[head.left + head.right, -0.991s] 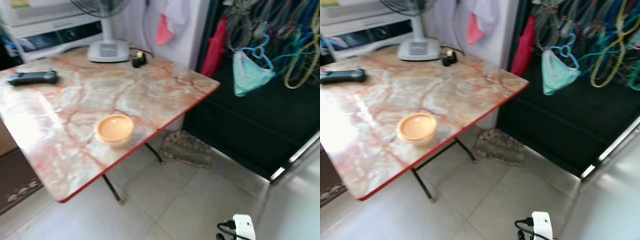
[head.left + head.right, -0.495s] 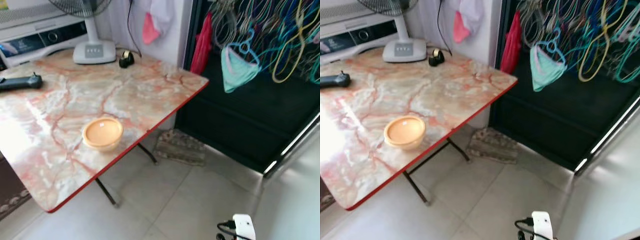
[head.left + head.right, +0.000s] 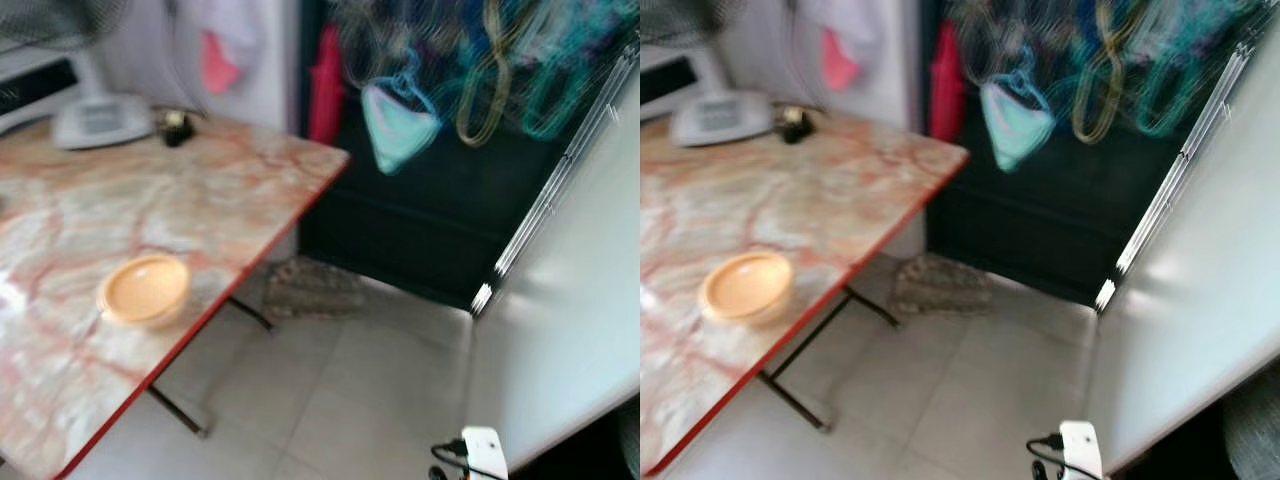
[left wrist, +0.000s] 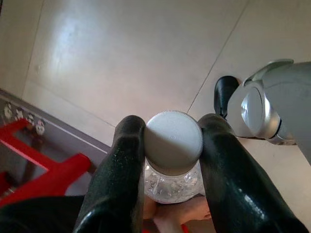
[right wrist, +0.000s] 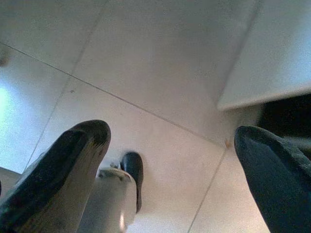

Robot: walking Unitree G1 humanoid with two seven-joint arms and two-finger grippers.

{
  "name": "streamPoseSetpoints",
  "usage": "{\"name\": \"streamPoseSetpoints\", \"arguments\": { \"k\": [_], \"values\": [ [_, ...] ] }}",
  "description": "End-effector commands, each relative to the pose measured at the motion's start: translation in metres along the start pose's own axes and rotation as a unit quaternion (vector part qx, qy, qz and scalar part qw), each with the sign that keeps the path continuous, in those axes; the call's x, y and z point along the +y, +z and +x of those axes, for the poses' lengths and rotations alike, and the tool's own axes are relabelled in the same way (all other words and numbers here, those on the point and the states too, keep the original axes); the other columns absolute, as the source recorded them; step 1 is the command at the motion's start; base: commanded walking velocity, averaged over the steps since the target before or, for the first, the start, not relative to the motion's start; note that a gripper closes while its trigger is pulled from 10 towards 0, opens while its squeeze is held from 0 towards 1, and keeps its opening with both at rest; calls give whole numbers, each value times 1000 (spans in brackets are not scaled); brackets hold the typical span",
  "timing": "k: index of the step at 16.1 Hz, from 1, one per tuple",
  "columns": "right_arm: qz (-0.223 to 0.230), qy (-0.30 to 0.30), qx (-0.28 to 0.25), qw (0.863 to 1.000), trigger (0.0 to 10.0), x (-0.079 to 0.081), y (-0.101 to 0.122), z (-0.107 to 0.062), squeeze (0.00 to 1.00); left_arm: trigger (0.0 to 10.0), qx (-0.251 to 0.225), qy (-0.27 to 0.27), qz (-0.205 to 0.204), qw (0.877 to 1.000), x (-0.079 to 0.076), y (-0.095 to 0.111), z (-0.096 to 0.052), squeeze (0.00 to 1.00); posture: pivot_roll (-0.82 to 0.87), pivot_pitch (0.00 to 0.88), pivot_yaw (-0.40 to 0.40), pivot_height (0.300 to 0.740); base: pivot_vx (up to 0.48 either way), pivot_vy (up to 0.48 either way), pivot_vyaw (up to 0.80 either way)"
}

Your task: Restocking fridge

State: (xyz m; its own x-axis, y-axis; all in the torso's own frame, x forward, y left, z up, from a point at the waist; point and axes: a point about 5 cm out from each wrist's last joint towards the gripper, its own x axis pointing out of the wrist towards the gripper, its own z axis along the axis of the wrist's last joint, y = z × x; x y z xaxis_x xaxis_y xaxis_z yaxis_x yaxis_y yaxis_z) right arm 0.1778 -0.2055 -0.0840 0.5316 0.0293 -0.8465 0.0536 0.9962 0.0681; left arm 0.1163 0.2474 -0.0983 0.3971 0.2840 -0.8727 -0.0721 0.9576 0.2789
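Left hand (image 4: 172, 145): fingers clamped on the white cap of a clear bottle (image 4: 173, 162), held above the tiled floor (image 4: 131, 58). Right hand (image 5: 170, 165): fingers spread wide, nothing between them, over the same floor. Head views blurred. Marble-patterned tabletop (image 3: 120, 215) at 9 o'clock carries an orange bowl (image 3: 144, 289). White fridge door (image 3: 575, 300) at 3 o'clock. Hangers (image 3: 480, 70) at 12 o'clock.

Folding table (image 3: 200, 190) at left, bowl (image 3: 144, 289) near its edge, fan base (image 3: 98, 121) far, mat (image 3: 312, 288) beyond, fridge door (image 3: 580, 300) right.
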Motion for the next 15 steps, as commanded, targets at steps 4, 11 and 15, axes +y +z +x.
{"name": "streamPoseSetpoints", "arguments": {
  "k": [4, 11, 15],
  "values": [
    [-3, -1, 7, 1000, 10000, -1, -2, 0, 0, 10000, 4, 0, 4, 1000, 0, -2, 0, 0, 121, 0, -38, 740, 0, 0, -797],
    [-7, -2, 9, 1000, 10000, -2, -1, 0, 0, 10000, 5, -3, 3, 1000, -1, -2, 0, 0, 123, 0, -43, 740, 0, 0, -793],
    [-9, -2, 10, 1000, 10000, -3, -2, -1, 0, 10000, 5, -4, 2, 1000, -1, -2, 0, 0, 122, 0, -45, 740, 0, 0, -794]
  ]
}}
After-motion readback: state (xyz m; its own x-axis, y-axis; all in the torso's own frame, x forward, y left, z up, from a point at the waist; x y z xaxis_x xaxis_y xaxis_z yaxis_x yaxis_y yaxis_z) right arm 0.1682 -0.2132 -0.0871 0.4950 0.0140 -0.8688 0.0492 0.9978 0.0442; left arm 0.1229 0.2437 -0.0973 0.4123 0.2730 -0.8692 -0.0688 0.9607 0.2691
